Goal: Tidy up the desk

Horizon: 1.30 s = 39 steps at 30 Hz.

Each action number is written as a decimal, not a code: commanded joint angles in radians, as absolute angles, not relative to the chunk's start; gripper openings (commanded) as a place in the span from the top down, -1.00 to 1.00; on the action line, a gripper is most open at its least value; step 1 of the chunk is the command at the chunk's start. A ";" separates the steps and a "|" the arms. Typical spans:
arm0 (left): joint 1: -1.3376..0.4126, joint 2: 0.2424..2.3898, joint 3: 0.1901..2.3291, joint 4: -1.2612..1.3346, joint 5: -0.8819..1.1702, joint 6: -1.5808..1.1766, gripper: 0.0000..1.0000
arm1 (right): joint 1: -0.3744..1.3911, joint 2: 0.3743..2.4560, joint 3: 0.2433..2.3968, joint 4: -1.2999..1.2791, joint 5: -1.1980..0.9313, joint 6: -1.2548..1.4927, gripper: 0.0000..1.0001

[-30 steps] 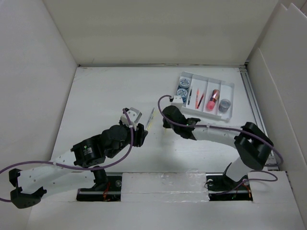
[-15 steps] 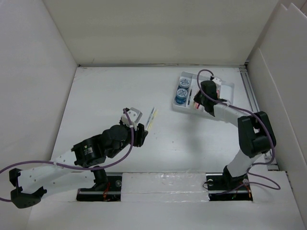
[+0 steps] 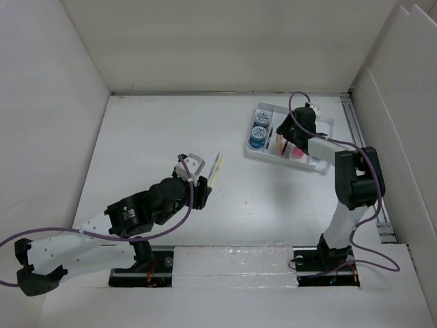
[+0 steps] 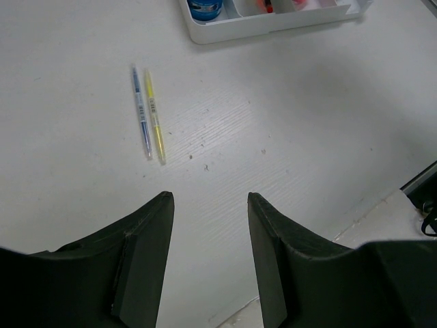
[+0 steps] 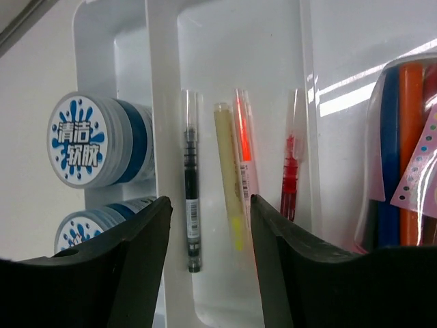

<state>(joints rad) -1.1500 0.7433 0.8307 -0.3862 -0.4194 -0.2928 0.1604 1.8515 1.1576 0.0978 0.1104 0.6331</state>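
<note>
The white desk (image 3: 147, 133) holds a blue pen (image 4: 141, 113) and a yellow pen (image 4: 156, 117) lying side by side; the top view shows them as a pair (image 3: 216, 167). My left gripper (image 3: 196, 183) is open and empty, just short of them (image 4: 210, 198). My right gripper (image 3: 281, 137) is open and empty over the white compartment tray (image 3: 272, 156). Below it (image 5: 210, 201), one compartment holds a black pen (image 5: 191, 198), a yellow pen (image 5: 229, 178), an orange pen (image 5: 244, 147) and a red pen (image 5: 290, 171).
Two blue round tubs (image 5: 89, 140) fill the tray's left compartment. A pack of coloured pens (image 5: 403, 171) lies in the compartment to the right. White walls enclose the desk on three sides. The tray's near corner shows in the left wrist view (image 4: 225, 31).
My right arm swung from the middle of the desk, near the two loose pens, back to the tray at the far right. My left arm barely moved.
</note>
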 commanded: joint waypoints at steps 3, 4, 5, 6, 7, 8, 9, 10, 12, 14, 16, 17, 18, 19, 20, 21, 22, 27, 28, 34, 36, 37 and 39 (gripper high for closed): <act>-1.149 0.749 0.833 -0.368 -0.428 -0.287 0.13 | 0.234 1.715 1.060 0.218 0.077 0.646 -0.03; -1.149 0.750 0.834 -0.371 -0.429 -0.287 0.13 | 0.256 1.692 1.019 0.241 0.078 0.647 0.02; -1.149 0.747 0.833 -0.373 -0.433 -0.287 0.13 | 0.284 1.656 1.002 0.270 0.089 0.646 0.13; -1.149 0.746 0.833 -0.371 -0.431 -0.287 0.13 | 0.313 1.640 0.991 0.270 0.106 0.646 0.44; -1.149 0.744 0.833 -0.373 -0.430 -0.287 0.13 | 0.380 1.625 0.980 0.275 0.120 0.646 0.66; -1.149 0.736 0.831 -0.370 -0.431 -0.287 0.13 | 0.418 1.615 0.960 0.296 0.144 0.643 0.86; -1.149 0.735 0.831 -0.371 -0.431 -0.287 0.13 | 0.457 1.605 0.954 0.304 0.155 0.640 1.00; -1.149 0.733 0.831 -0.370 -0.431 -0.287 0.13 | 0.538 1.603 0.950 0.314 0.170 0.637 1.00; -1.149 0.732 0.830 -0.368 -0.434 -0.288 0.13 | 0.619 1.623 0.943 0.322 0.225 0.626 1.00; -1.149 0.735 0.831 -0.368 -0.436 -0.287 0.12 | 0.733 1.652 0.951 0.322 0.320 0.612 1.00; -1.149 0.738 0.831 -0.374 -0.431 -0.288 0.13 | 0.794 1.710 0.983 0.301 0.371 0.609 0.86; -1.149 0.741 0.831 -0.374 -0.434 -0.290 0.13 | 0.845 1.729 0.995 0.273 0.430 0.612 0.72; -1.149 0.739 0.831 -0.374 -0.437 -0.290 0.13 | 0.865 1.747 1.020 0.259 0.457 0.612 0.55; -1.149 0.738 0.831 -0.371 -0.437 -0.290 0.13 | 0.880 1.778 1.029 0.247 0.475 0.612 0.48; -1.149 0.739 0.830 -0.370 -0.440 -0.288 0.13 | 0.891 1.790 1.035 0.232 0.494 0.624 0.42; -1.149 0.742 0.831 -0.373 -0.440 -0.288 0.13 | 0.902 1.801 1.038 0.229 0.497 0.632 0.32; -1.149 0.744 0.833 -0.376 -0.440 -0.293 0.13 | 0.902 1.807 1.039 0.230 0.495 0.637 0.27; -1.149 0.744 0.830 -0.373 -0.448 -0.291 0.13 | 0.902 1.848 1.060 0.203 0.500 0.646 0.17; -1.149 0.747 0.831 -0.377 -0.445 -0.291 0.13 | 0.902 1.870 1.095 0.186 0.499 0.638 0.17; -1.149 0.750 0.833 -0.379 -0.443 -0.293 0.13 | 0.902 1.920 1.161 0.160 0.489 0.621 0.17; -1.149 0.749 0.836 -0.380 -0.445 -0.293 0.13 | 0.902 1.940 1.184 0.140 0.497 0.618 0.17; -1.149 0.744 0.833 -0.376 -0.442 -0.293 0.13 | 0.902 1.951 1.198 0.129 0.515 0.621 0.18; -1.149 0.741 0.831 -0.376 -0.442 -0.291 0.13 | 0.902 1.959 1.206 0.120 0.517 0.621 0.19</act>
<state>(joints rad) -1.1500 0.7506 0.8307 -0.3904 -0.4274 -0.2932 0.9020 1.9450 1.1564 0.1440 0.4801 0.6281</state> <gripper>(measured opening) 0.436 0.408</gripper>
